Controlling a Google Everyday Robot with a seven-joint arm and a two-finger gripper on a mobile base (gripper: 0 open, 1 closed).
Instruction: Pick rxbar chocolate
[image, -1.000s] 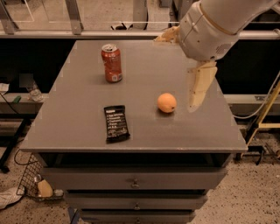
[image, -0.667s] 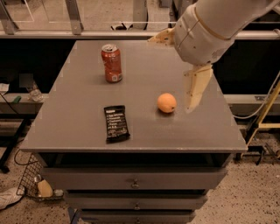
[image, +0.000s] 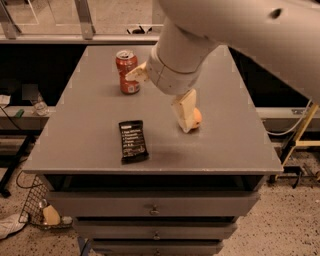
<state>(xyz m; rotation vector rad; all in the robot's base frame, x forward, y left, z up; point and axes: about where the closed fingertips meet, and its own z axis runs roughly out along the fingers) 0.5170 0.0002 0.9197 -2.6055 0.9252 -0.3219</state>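
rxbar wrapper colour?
Rxbar wrapper: black, white text lines, camera view. Hand hovers by the orange.

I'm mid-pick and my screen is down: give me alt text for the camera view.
The black rxbar chocolate lies flat near the front edge of a grey table, not yet grasped. The open claw hangs above the table farther back, between a red soda can and an orange that it partly hides.
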